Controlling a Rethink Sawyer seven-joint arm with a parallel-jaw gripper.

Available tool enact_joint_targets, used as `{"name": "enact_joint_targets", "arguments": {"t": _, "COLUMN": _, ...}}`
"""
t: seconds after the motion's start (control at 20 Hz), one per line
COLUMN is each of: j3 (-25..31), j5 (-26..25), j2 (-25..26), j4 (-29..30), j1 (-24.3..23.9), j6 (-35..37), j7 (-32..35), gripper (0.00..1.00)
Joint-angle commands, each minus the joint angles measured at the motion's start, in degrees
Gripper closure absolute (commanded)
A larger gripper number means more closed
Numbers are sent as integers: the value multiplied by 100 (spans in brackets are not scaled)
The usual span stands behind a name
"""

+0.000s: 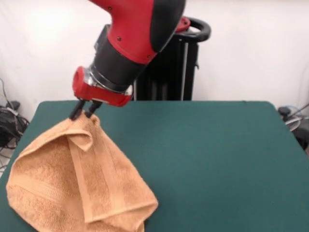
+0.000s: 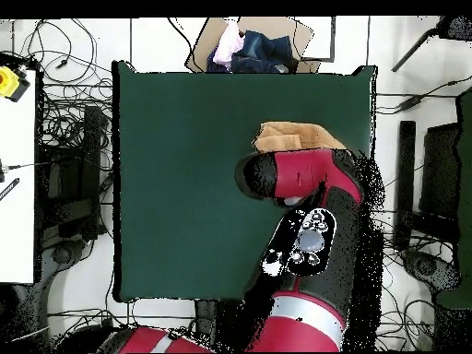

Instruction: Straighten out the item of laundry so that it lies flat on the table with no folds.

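The peach terry towel [image 1: 77,179] lies crumpled and folded at the near left of the dark green table [image 1: 207,154] in the front view. One edge is lifted to a peak. My gripper [image 1: 83,112] is shut on that peak, its black fingers pinching the cloth well above the table. A woven band runs down the towel's middle. In the overhead view the arm covers most of the towel [image 2: 290,138]; only a peach patch shows near the table's [image 2: 184,166] far right edge, and the gripper is hidden.
The robot's black pedestal [image 1: 169,72] stands behind the table. A cardboard box with clothes [image 2: 253,46] sits past the table's far edge in the overhead view. Cables [image 1: 9,121] lie on the floor around the table.
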Motion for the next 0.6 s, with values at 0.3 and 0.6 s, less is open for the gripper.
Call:
{"name": "enact_joint_targets", "arguments": {"t": 0.3, "j3": 299, "j5": -145, "j2": 70, "j4": -98, "j1": -474, "j6": -864, "j7": 837, "gripper": 100}}
{"name": "enact_joint_targets", "arguments": {"t": 0.6, "j3": 1377, "j5": 274, "j2": -50, "j4": 634, "j1": -1182, "j6": -4232, "j7": 1720, "gripper": 100}}
